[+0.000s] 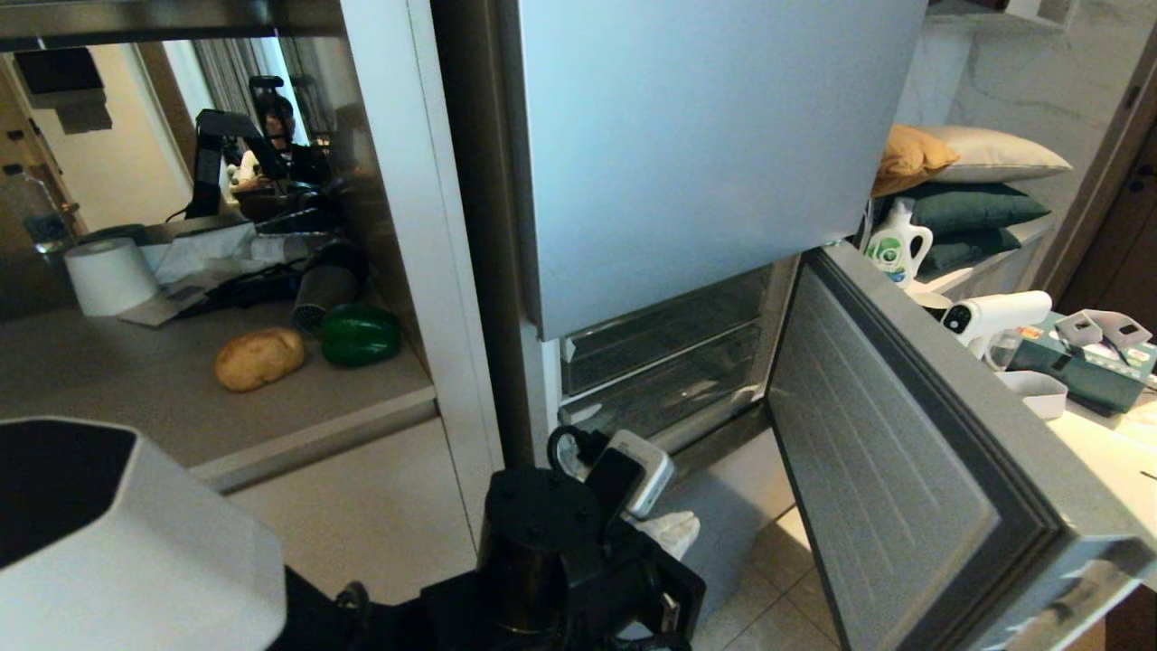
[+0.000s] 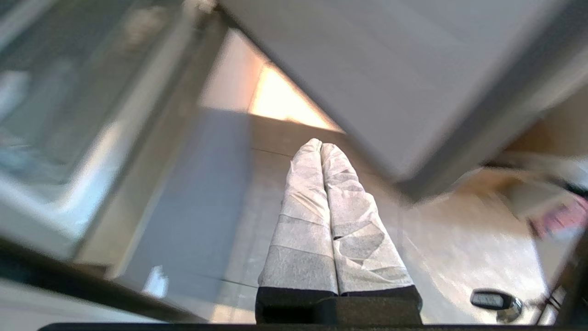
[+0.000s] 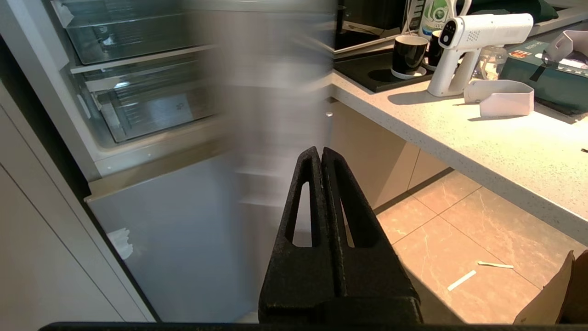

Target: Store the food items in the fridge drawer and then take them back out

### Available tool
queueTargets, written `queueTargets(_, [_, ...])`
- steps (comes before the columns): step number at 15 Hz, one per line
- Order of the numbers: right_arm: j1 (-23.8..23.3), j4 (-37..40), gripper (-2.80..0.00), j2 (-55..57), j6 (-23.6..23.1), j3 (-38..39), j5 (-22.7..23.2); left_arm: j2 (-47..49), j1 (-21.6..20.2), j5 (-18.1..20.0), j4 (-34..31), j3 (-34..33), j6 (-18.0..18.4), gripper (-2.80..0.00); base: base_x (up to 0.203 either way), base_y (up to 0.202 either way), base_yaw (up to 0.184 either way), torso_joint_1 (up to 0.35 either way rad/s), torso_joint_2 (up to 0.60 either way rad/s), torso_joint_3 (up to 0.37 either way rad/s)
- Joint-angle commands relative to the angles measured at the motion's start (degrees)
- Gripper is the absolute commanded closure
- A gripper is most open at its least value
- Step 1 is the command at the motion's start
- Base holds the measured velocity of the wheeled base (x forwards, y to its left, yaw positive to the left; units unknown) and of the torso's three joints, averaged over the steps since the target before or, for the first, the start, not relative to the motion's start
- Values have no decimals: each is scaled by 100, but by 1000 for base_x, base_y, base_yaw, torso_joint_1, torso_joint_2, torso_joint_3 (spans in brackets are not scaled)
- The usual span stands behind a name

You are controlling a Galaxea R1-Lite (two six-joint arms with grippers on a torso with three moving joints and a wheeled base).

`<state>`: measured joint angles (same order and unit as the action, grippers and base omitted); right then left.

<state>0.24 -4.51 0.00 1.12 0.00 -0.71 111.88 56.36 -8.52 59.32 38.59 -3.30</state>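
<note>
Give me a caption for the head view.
Potato and green pepper wait on the counter beside the open fridge door.

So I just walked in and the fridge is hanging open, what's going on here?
The robot is partway into storing food. The potato and green bell pepper lie side by side on the counter shelf left of the fridge, untouched. The lower fridge door is swung open, showing the clear drawers pushed in. The left gripper, fingers shut and empty, is low in front of the fridge. The right gripper is shut and empty too.

Tan potato (image 1: 259, 358), glossy green pepper (image 1: 360, 334), seemingly silver-grey fridge door (image 1: 890, 470).
</note>
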Motion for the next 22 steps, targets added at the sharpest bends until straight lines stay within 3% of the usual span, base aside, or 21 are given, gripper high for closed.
queueTargets(1, [2, -6, 0, -9, 2, 176, 0, -637, -96, -172, 29, -142, -14, 0, 0, 0, 0, 0, 0, 0])
queueTargets(3, [2, -6, 0, -9, 2, 176, 0, -1246, -410, -313, -7, -251, -11, 0, 0, 0, 0, 0, 0, 0])
queueTargets(9, [2, -6, 0, -9, 2, 176, 0, -3213, -2383, -370, -50, -1156, -11, 0, 0, 0, 0, 0, 0, 0])
queueTargets(13, [2, -6, 0, -9, 2, 176, 0, -4764, -3177, -531, -314, -1997, 2, 0, 0, 0, 0, 0, 0, 0])
queueTargets(18, [2, -6, 0, -9, -7, 176, 0, -7051, -4585, -1084, -1983, -2847, -4, 0, 0, 0, 0, 0, 0, 0])
queueTargets(20, [2, -6, 0, -9, -7, 176, 0, -8136, -4802, -1015, -3281, -3057, 43, 0, 0, 0, 0, 0, 0, 0])
queueTargets(22, [2, -6, 0, -9, -15, 176, 9, -9171, -4894, -714, -4830, -3220, 128, 0, 0, 0, 0, 0, 0, 0])
